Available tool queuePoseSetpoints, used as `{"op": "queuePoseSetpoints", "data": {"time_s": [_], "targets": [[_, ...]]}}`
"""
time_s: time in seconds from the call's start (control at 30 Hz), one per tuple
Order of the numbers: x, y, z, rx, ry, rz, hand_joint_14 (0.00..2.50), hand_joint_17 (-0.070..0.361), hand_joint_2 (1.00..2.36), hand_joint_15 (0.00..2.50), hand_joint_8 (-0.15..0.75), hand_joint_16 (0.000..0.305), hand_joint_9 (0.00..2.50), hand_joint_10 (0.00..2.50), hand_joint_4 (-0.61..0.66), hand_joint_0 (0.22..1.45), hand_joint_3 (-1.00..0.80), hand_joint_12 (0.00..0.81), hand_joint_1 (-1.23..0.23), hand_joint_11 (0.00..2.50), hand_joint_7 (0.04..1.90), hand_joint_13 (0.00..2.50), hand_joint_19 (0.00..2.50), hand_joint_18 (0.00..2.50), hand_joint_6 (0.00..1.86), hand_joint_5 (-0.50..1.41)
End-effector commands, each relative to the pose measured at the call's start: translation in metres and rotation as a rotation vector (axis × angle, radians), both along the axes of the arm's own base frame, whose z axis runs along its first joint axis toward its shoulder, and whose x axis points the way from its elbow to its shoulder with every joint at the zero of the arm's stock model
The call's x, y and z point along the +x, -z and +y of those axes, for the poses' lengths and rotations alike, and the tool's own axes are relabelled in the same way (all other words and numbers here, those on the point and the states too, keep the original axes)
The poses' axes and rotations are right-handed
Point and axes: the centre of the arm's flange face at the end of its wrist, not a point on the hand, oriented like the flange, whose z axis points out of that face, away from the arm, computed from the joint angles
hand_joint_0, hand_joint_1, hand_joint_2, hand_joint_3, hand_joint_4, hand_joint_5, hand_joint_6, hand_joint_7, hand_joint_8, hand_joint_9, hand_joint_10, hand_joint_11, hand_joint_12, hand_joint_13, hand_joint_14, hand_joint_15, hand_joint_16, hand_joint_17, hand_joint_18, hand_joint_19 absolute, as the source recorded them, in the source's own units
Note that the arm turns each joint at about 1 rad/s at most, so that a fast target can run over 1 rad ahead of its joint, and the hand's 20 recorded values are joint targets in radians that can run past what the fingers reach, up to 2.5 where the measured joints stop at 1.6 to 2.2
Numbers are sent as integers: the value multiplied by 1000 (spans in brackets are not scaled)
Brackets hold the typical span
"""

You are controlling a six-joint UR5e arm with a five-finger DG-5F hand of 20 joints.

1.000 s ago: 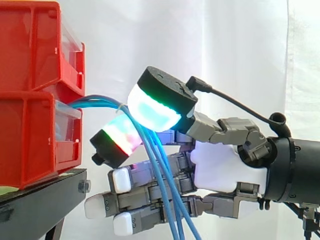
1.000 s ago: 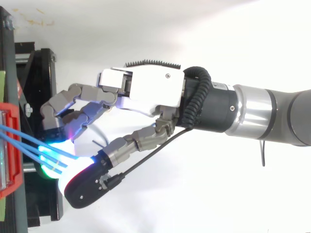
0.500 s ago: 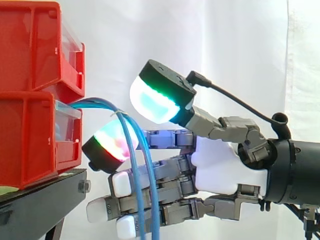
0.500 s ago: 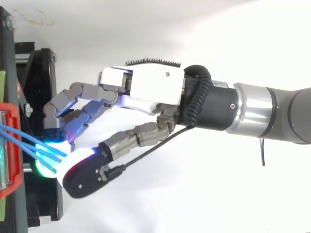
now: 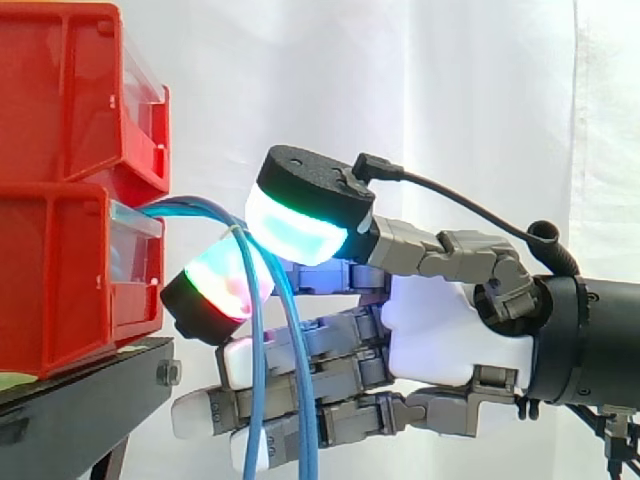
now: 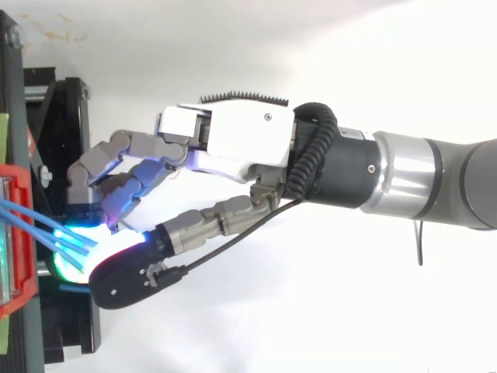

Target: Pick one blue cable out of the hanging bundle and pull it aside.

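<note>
Since the earlier frames, the thumb's glowing pad [image 5: 297,222] has been brought lower and nearer the bins. The thin blue cables [image 5: 256,380], earlier dragged slantwise to the right, are now seen hanging almost straight down. The hand [image 5: 450,330] is held level and reaches in from the right, with its smooth white palm set on edge. The thumb and one finger are curled together so that the cables are pinched between their thick rounded pads, while the remaining fingers are stretched out below. The cables are led out of the lower of two glossy red plastic bins [image 5: 60,280], stacked on a black metal stand [image 5: 90,385]. Three cables are counted from above, two below the pads from the side.
</note>
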Motion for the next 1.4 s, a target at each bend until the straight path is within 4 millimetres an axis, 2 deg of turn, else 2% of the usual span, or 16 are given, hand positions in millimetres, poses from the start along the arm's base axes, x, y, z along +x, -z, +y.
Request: {"op": "queuePoseSetpoints", "data": {"time_s": [0.0, 0.07, 0.13, 0.2, 0.37, 0.53, 0.7, 0.8, 0.87, 0.93, 1.03, 1.1, 1.2, 1.23, 1.37], "targets": [[0, 0, 0, -1, 1, 0, 15, 105, 1016, 370, 285, 47, 820, 17, -70, 722, -278, 367, -905, 730, 859, 612, 477, 612, 937, -207], [0, 0, 0, -1, 0, 4, 13, 103, 1013, 365, 278, 46, 818, 20, -54, 766, -344, 365, -918, 720, 892, 618, 470, 622, 939, -210], [0, 0, 0, 1, 0, 4, 13, 100, 1001, 368, 262, 44, 831, 17, -102, 817, -494, 355, -891, 707, 855, 642, 477, 641, 940, -211], [0, 0, 0, -1, 0, 4, 13, 99, 1000, 365, 255, 44, 845, 18, -102, 818, -500, 351, -895, 701, 821, 652, 464, 658, 938, -209], [0, -1, 0, -3, 2, -2, 14, 99, 1000, 377, 261, 44, 874, 19, -20, 710, -500, 354, -896, 725, 802, 679, 462, 683, 926, -198], [0, 0, 0, 0, 0, -1, 14, 105, 1000, 408, 294, 47, 916, 20, 18, 559, -500, 370, -834, 729, 826, 690, 509, 677, 914, -180], [0, 1, 0, -3, 1, 0, 14, 112, 1000, 420, 309, 50, 941, 19, 24, 516, -500, 386, -717, 715, 854, 695, 537, 680, 900, -165], [0, 1, 0, -1, 1, 0, 16, 109, 1000, 423, 311, 48, 963, 19, 5, 543, -500, 379, -660, 709, 895, 691, 557, 660, 894, -157], [0, -1, 0, 0, 0, -2, 15, 105, 1003, 424, 306, 47, 965, 19, -34, 576, -451, 370, -657, 716, 918, 690, 562, 649, 894, -154], [0, -1, 0, 0, 0, -2, 15, 105, 1015, 433, 307, 47, 974, 19, -72, 589, -293, 370, -721, 709, 948, 696, 565, 651, 900, -156], [0, -1, 0, 0, 0, -2, 15, 104, 1022, 427, 303, 46, 971, 18, -92, 614, -189, 370, -782, 719, 928, 706, 558, 673, 916, -164], [0, -1, 0, 0, 0, -2, 15, 104, 1022, 421, 298, 46, 966, 20, -110, 619, -180, 367, -792, 711, 908, 710, 555, 678, 923, -168], [0, -1, 0, 0, 0, -2, 15, 105, 1019, 410, 276, 47, 975, 16, -107, 574, -183, 356, -723, 623, 919, 703, 577, 660, 914, -163], [0, -1, 1, 0, -1, -2, 14, 118, 1015, 412, 287, 52, 994, 15, -75, 559, -175, 381, -678, 599, 893, 719, 570, 686, 905, -154], [0, -1, 1, 0, -1, -2, 13, 121, 1014, 403, 287, 54, 1003, 14, -81, 552, -158, 387, -651, 555, 944, 719, 557, 676, 888, -144]]}}
